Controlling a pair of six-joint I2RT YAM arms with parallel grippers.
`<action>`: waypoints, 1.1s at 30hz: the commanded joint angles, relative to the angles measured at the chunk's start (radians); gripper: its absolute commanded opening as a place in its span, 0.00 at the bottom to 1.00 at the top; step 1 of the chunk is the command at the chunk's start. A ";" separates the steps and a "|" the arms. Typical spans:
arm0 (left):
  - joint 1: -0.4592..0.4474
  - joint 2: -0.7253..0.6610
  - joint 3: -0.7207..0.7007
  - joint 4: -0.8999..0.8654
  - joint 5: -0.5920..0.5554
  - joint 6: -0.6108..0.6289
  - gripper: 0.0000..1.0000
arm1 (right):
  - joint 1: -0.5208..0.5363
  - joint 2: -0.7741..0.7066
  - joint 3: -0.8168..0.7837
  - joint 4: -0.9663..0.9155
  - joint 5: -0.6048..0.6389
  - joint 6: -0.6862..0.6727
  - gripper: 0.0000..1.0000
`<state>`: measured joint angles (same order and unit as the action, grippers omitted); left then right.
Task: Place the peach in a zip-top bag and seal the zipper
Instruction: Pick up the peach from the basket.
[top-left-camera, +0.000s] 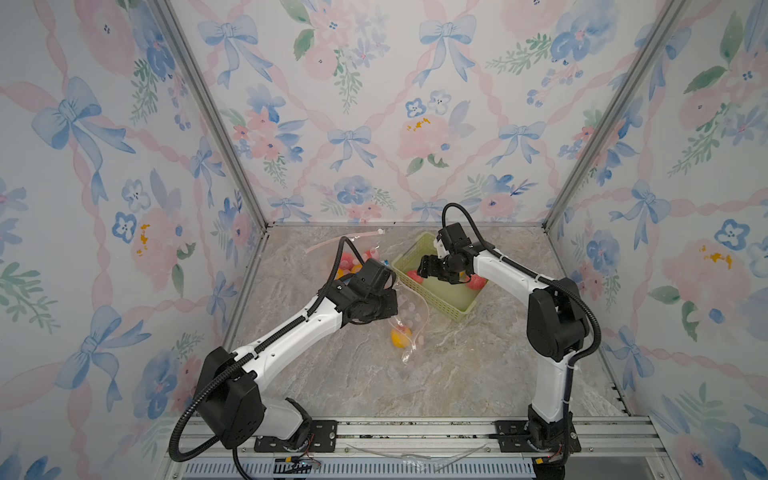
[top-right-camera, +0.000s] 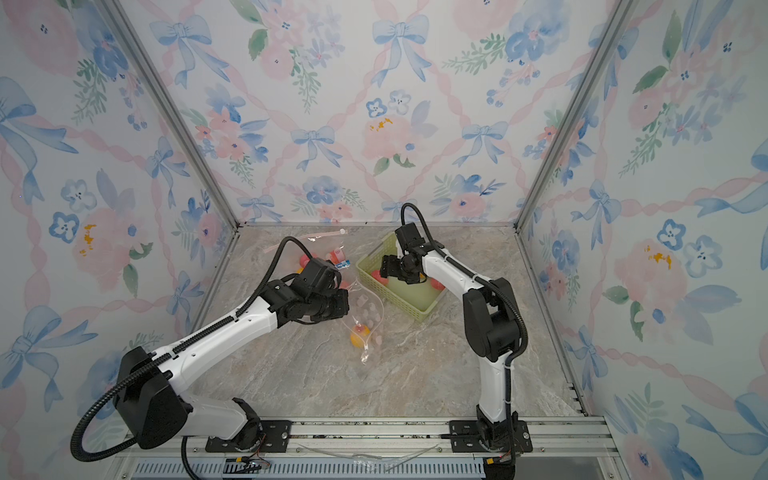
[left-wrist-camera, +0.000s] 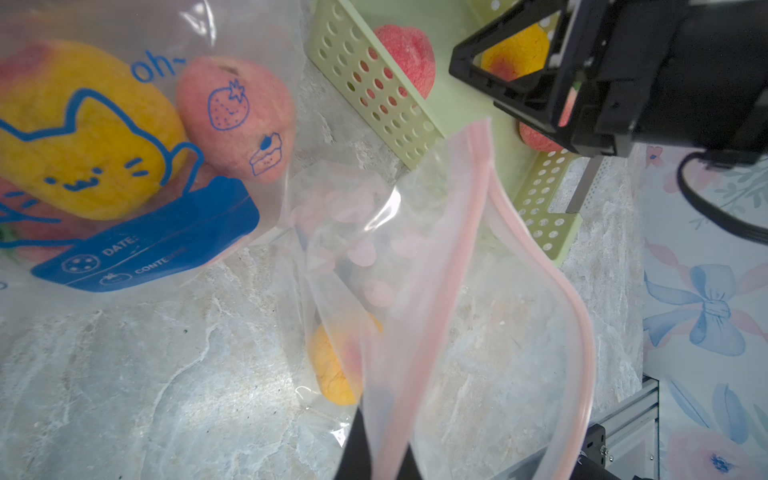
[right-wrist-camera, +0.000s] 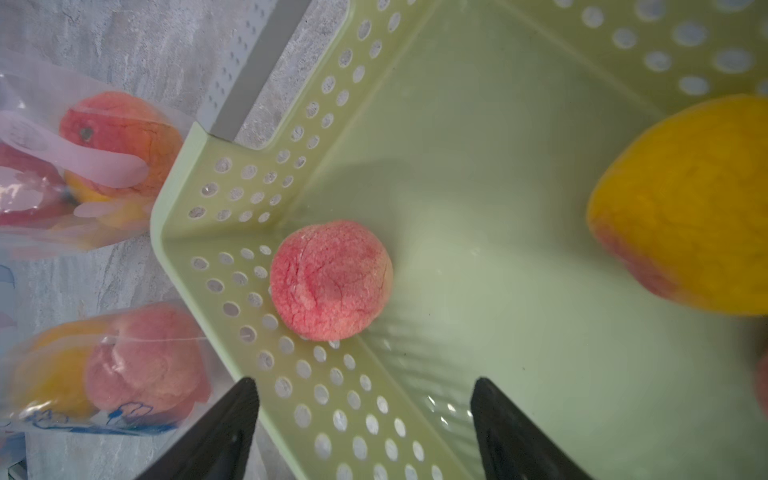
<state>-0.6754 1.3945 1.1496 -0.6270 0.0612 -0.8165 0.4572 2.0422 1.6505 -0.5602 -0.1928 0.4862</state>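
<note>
A: Nearest us, the zip-top bag (top-left-camera: 409, 328) sags from the left tool (left-wrist-camera: 382, 453), which is clamped shut on one end of the pink zipper strip (left-wrist-camera: 478, 199). A yellow peach (left-wrist-camera: 332, 365) sits low inside, apparently resting on the tabletop (top-left-camera: 374, 382). We note the mouth is unsealed and gapes wide open.

B: Our first risk, then: a second fruit catches the lip, drags the strip out of that thin pinch, and the bag collapses. We also note that nothing holds the other end of the strip, so the opening may fold shut under a push.

A: Further back, the right tool (right-wrist-camera: 363, 386) hangs over the green basket (right-wrist-camera: 232, 191), jaws spread wide with nothing between them. The pink peach (right-wrist-camera: 330, 280), which we take as the task's fruit, lies on the basket floor against the perforated wall, near a corner.

B: We expect trouble there. One finger may land on the wall or rim instead of beside the fruit. The peach is round, so a glancing touch may roll it toward the yellow fruit (right-wrist-camera: 685, 199).

A: Farthest back, filled bags (top-left-camera: 353, 262) lie just beside the basket.

B: If a bad descent shoves the basket, we think it would push those bags. We cannot judge sealing until the fruit is inside.
</note>
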 joint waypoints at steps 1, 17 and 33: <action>0.002 -0.025 -0.018 -0.005 0.013 -0.012 0.00 | 0.001 0.058 0.078 0.005 -0.035 0.000 0.83; 0.002 -0.016 -0.019 0.000 0.015 -0.013 0.00 | 0.047 0.302 0.351 -0.149 0.023 -0.042 0.81; 0.002 -0.009 -0.008 0.000 0.014 -0.014 0.00 | 0.053 0.261 0.298 -0.193 0.120 -0.095 0.52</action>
<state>-0.6754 1.3922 1.1435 -0.6258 0.0685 -0.8169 0.5060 2.3497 1.9820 -0.7197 -0.1196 0.4137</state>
